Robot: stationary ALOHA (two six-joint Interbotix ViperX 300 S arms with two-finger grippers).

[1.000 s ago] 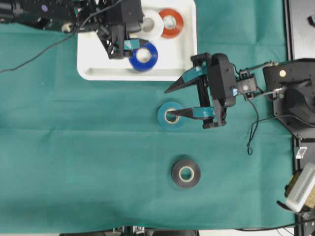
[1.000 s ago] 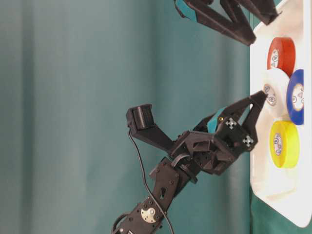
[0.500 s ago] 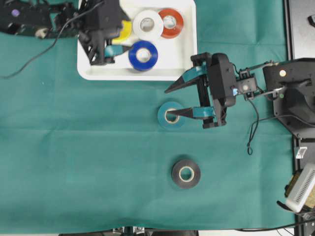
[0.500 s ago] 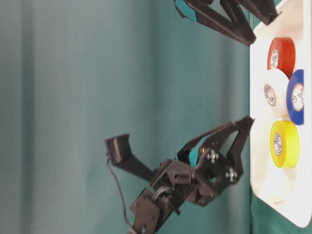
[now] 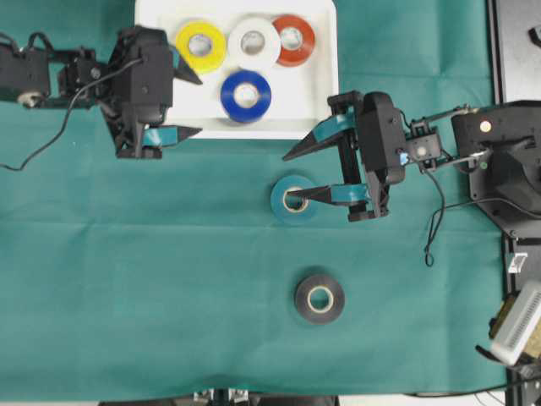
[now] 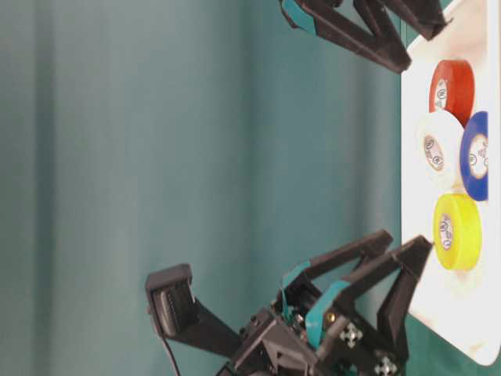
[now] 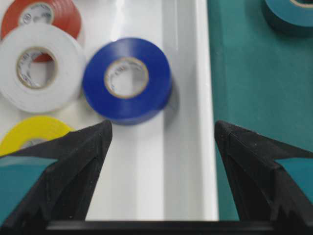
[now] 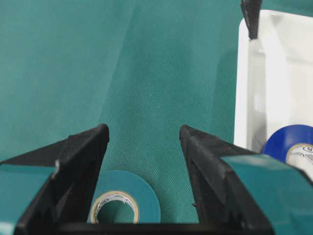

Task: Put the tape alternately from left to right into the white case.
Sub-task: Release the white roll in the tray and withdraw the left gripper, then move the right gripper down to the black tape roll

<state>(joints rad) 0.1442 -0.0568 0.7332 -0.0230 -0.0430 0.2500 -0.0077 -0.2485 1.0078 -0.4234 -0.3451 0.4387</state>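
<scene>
Change noted: over the last second the left gripper (image 5: pixel 182 106) has withdrawn from inside the white case (image 5: pixel 317 101) to its left edge, uncovering the yellow roll (image 5: pixel 200 46) it had been hiding. Its jaws stand fully apart and hold nothing.

The case now contains four rolls: yellow, the white roll (image 5: pixel 254 42) and the red roll (image 5: pixel 292 39) in a row along the far side, with the blue roll (image 5: pixel 246 95) in front, touching or nearly touching the white one.

Judgement: the left arm's placement is finished, and by the alternating order the next roll falls to the right arm.

The right gripper (image 5: pixel 292 178) has not moved in that time. Its jaws are partly spread and empty, one fingertip over the pale core of the teal roll (image 5: pixel 292 199), which lies on the worktop just below the case. Whether that tip touches the roll cannot be told. The black roll (image 5: pixel 319 298) lies further toward the near edge, well apart from both grippers.

Surface: a green cloth (image 5: pixel 169 279) covers the worktop, lying flat with faint creases. A loose black cable (image 5: pixel 435 228) trails by the right arm. Behind, a green curtain (image 6: pixel 156 157).
</scene>
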